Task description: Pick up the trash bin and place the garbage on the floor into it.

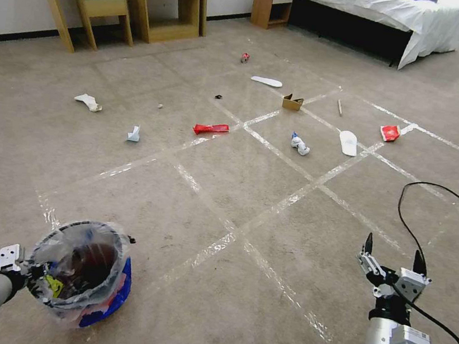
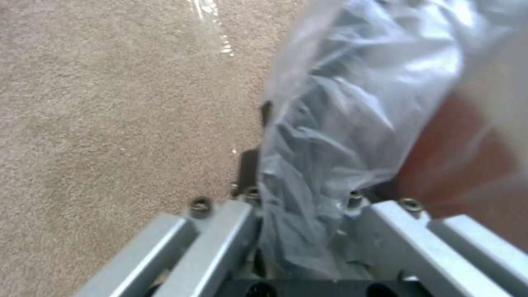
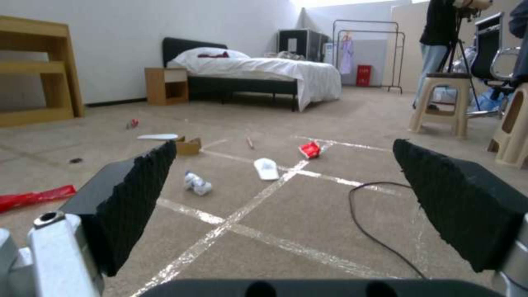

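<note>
Round bin (image 1: 81, 271), crinkly clear liner

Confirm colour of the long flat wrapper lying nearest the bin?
Red; the long flat plastic wrapper shows best in head view.

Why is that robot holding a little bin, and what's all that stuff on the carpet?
The robot is tidying up. Its left tool grips the rim of the trash bin, which is held low at its left side. Its right tool hangs open and empty. Litter lies ahead on the floor: a red wrapper, white insoles and a cardboard piece.
</note>
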Tool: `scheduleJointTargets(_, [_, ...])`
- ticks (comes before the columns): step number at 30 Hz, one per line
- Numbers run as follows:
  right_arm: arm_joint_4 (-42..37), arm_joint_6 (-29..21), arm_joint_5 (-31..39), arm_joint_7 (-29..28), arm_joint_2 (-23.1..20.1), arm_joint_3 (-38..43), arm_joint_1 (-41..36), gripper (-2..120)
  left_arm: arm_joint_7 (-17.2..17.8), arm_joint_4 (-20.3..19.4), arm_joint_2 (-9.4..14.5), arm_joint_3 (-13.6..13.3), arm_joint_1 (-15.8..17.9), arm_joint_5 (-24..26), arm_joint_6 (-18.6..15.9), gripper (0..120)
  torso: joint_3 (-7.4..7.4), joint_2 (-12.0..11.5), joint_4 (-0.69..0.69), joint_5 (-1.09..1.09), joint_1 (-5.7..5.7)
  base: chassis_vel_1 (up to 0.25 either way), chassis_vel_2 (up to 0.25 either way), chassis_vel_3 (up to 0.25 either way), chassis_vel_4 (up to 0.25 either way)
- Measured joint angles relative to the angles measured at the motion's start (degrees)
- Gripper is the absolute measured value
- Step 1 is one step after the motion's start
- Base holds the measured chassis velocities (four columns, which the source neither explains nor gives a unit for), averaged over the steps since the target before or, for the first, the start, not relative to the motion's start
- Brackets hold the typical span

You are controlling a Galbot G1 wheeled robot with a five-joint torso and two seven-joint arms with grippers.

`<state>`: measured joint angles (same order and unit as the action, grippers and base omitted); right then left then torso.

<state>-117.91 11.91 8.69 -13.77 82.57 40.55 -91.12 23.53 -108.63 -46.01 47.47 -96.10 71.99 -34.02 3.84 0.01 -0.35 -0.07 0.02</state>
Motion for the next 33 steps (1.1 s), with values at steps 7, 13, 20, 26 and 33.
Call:
scheduleJointTargets(7, [-0.4,0.3,0.3,-0.1,-0.3,-0.4,-0.7,100,-0.3,-0.7,-0.6,0.3,-0.7,-0.7,-0.1,1,0.0,0.0,-0.01,0.01,0.0,0.0,0.0,0.0,0.0])
scheduleJointTargets(13, [-0.7,0.5,0.9,0.0,-0.6,-0.6,-0.8,100,0.3,-2.3,-2.4,1.5,-1.1,-0.6,-0.5,1,0.01,0.0,-0.02,-0.07,0.0,0.0,0.0,0.0,0.0])
scheduleJointTargets(20, [-1.7,0.5,2.1,-0.1,-2.0,-0.6,-1.1,100,2.6,-7.7,-6.5,5.6,-1.6,3.0,-1.9,1,0.02,0.0,-0.04,-0.07,0.0,0.0,0.0,0.0,0.0])
scheduleJointTargets(26, [-2.0,0.2,2.7,-0.2,-2.8,-0.6,-1.0,100,3.8,-11.0,-6.3,10.2,-3.4,6.1,-2.6,1,0.02,0.0,-0.02,-0.04,0.0,0.0,0.0,0.0,0.0])
scheduleJointTargets(33, [-2.1,0.2,3.4,-0.2,-3.6,-0.2,-0.7,100,4.5,-15.1,-5.3,14.5,-7.5,8.0,-2.9,1,0.01,0.0,0.0,-0.01,0.0,0.0,0.0,0.0,0.0])
